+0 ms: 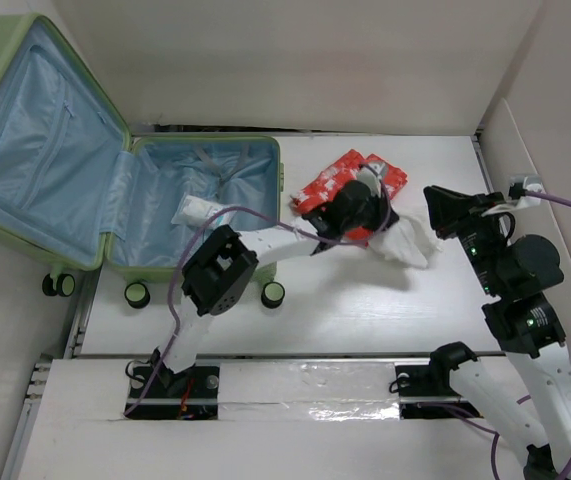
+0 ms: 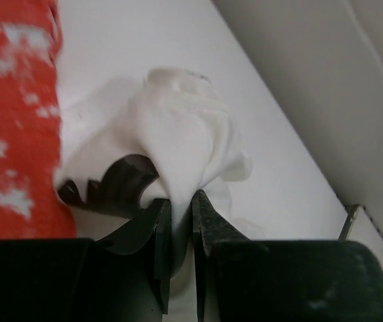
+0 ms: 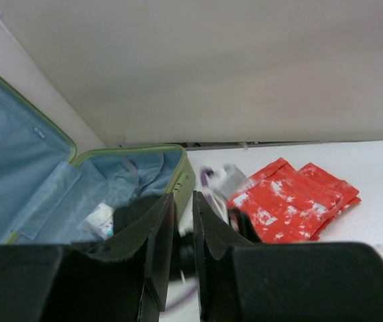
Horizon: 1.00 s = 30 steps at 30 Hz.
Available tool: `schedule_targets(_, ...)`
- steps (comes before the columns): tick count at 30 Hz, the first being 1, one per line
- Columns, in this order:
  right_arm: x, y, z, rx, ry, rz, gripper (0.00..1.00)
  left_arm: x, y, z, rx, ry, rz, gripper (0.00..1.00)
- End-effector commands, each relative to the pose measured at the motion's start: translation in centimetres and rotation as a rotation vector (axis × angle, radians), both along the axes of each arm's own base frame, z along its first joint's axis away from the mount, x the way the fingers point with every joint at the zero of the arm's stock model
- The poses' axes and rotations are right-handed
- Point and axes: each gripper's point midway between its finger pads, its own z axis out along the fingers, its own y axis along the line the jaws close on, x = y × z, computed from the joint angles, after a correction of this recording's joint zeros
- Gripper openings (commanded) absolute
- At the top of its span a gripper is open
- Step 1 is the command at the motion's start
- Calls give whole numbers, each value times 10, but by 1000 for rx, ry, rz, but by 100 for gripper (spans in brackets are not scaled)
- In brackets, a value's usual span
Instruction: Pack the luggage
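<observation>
The luggage [image 1: 115, 255] is a light green suitcase lying open at the left, its lid leaning on the wall and the pale blue lining showing. A white packet [image 1: 197, 210] lies inside. My left gripper [image 1: 379, 228] reaches right of the suitcase and is shut on a bunched white cloth [image 1: 407, 245]; the left wrist view shows the cloth [image 2: 184, 127] pinched between the jaws [image 2: 181, 201]. A red-and-white garment [image 1: 350, 183] lies flat just behind it. My right gripper [image 1: 437, 198] hovers at the right, jaws together and empty [image 3: 183, 221].
A raised white wall [image 1: 510, 140] borders the table's right side. The suitcase wheels [image 1: 272, 293] stand at its near edge. A purple cable [image 1: 565, 205] runs along the right arm. The right wrist view shows the suitcase [image 3: 184, 178] and red garment [image 3: 292, 201] ahead.
</observation>
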Motion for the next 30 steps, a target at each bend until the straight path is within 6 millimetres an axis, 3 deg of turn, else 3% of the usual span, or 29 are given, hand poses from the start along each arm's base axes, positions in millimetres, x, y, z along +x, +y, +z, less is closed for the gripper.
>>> schedule_targets(1, -9, -10, 26, 27, -77, -33, 24, 42, 29, 131, -164, -185, -43, 0)
schedule_targets(6, -12, -11, 31, 29, -90, -35, 24, 82, 77, 193, -157, -253, 2, 0)
schedule_targets(7, -13, -11, 32, 31, -94, -33, 24, 88, 85, 216, -172, -295, 9, 0)
schedule_targets(10, -14, -11, 34, 30, -99, -29, 24, 116, 134, 251, -163, -348, 103, 0)
schedule_targets(11, -14, -11, 34, 28, -98, -29, 24, 136, 165, 256, -150, -360, 167, 0)
schedule_targets(12, -15, -11, 33, 24, -94, -30, 24, 139, 187, 271, -153, -384, 207, 0)
schedule_targets(14, -15, -13, 32, 18, -93, -40, 24, 155, 227, 263, -143, -364, 290, 0)
schedule_targets(15, -16, -14, 33, 17, -98, -43, 24, 164, 273, 286, -182, -413, 365, 0)
schedule_targets(16, -16, -15, 32, 16, -96, -47, 25, 167, 291, 256, -169, -356, 376, 0)
schedule_targets(17, -15, -15, 30, 16, -93, -50, 24, 169, 311, 252, -195, -332, 417, 0)
schedule_targets(18, -15, -15, 30, 16, -93, -50, 24, 173, 351, 266, -227, -378, 490, 0)
schedule_targets(19, -14, -14, 28, 16, -92, -46, 25, 175, 368, 224, -212, -300, 523, 0)
schedule_targets(21, -13, -11, 27, 19, -94, -30, 24, 173, 396, 206, -262, -254, 593, 0)
schedule_targets(22, -12, -9, 26, 19, -93, -25, 24, 173, 417, 165, -240, -179, 651, 0)
schedule_targets(24, -10, -6, 23, 16, -87, -12, 24, 167, 429, 142, -250, -138, 705, 0)
schedule_targets(25, -9, -4, 22, 15, -82, -3, 24, 162, 445, 107, -218, -80, 788, 0)
schedule_targets(26, -9, -3, 22, 15, -81, 2, 25, 158, 452, 91, -208, -50, 832, 0)
schedule_targets(27, -8, -2, 20, 13, -79, 10, 25, 154, 464, 83, -210, -28, 887, 7)
schedule_targets(28, -8, -1, 19, 10, -77, 12, 25, 144, 471, 55, -214, 42, 953, 20)
schedule_targets(30, -9, -1, 19, 8, -78, 13, 25, 131, 486, 45, -229, 73, 1040, 32)
